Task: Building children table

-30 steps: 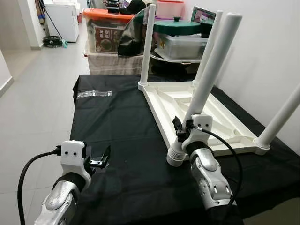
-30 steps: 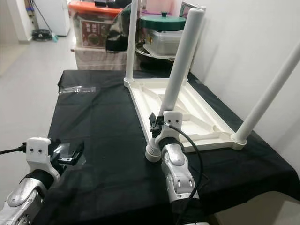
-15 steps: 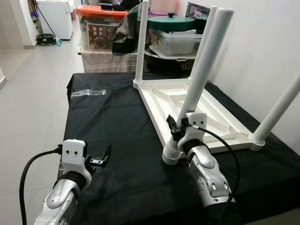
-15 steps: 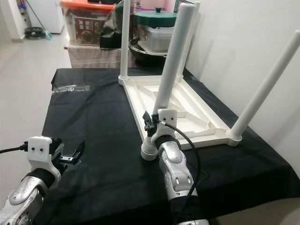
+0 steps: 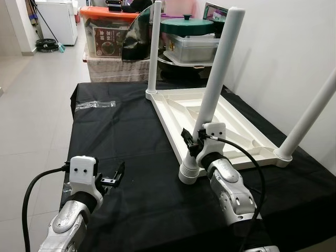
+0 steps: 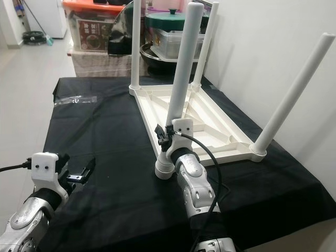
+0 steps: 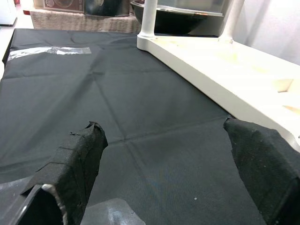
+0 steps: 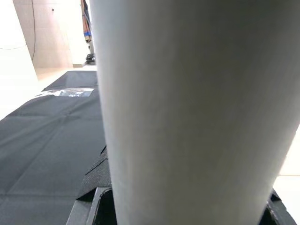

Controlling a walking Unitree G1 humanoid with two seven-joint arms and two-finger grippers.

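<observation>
White tabletop (image 5: 226, 123) lies upside down on the black cloth (image 5: 126, 136), underside ribs facing up, so the legs can go in from above. Three legs stand upright in its other corners: far leg (image 5: 153, 55) at the corner away from the robot, back leg (image 6: 206, 44) by the wall, side leg (image 6: 294, 94) at the tabletop's right corner.

Right gripper (image 5: 195, 144) is wrapped around the near leg (image 5: 215, 84) low down, just above its ribbed foot collar (image 5: 188, 173) at the tabletop's near corner. In the right wrist view the leg (image 8: 197, 108) sits right between the black fingers (image 8: 101, 168), so it is clamped on the leg. Low grip probably gives control for seating or twisting it into the corner socket. The leg leans slightly, so it may not be fully home; can't confirm.

Left gripper (image 5: 113, 177) hovers over bare cloth, well apart from the tabletop's near edge, holding nothing. Left wrist view shows both pads (image 7: 77, 164) spread wide with cloth between them. Looks like it's just parked out of the way.

A clear plastic bag (image 5: 94, 104) lies flat on the cloth about level with the tabletop's far corner, toward the robot's left. Storage boxes (image 5: 107, 37) and a green-lidded pot (image 5: 186, 26) sit behind the cloth.

Judgement: last leg being fitted, task near its end.
</observation>
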